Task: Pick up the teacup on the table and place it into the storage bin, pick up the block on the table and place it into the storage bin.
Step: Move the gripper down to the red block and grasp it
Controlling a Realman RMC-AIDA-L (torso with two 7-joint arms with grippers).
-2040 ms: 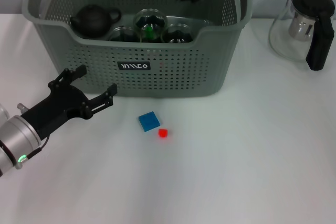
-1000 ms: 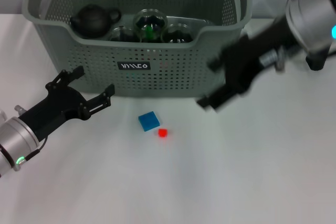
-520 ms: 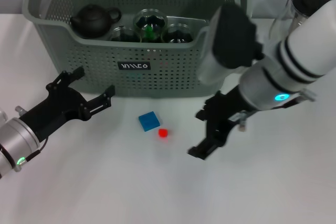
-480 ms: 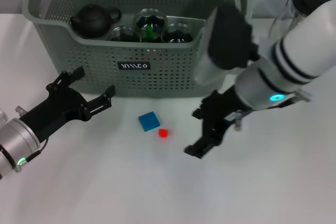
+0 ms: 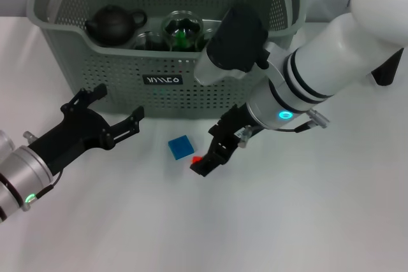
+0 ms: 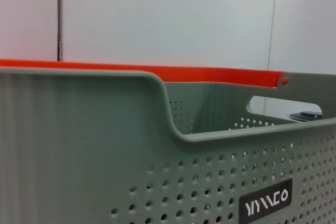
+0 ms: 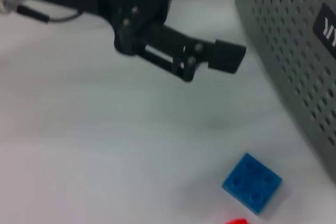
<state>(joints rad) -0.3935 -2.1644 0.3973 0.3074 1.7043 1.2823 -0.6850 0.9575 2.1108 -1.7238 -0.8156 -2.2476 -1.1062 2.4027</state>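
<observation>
Moved: right gripper [image 5: 214,151] now at red block [image 5: 197,160], fingers parted, empty. Left gripper [image 5: 111,109] spread, idle. Storage bin [image 5: 210,87] behind. I centre, then close squarely.

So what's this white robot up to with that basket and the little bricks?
It is tidying small things into the large grey-green perforated plastic storage bin, which already holds a dark teapot and glass cups. The right gripper is open and low over the table, at the tiny red block, with the flat blue studded block just beside it. Both blocks lie on the white table. The left gripper hovers open near the bin's front, holding nothing.
</observation>
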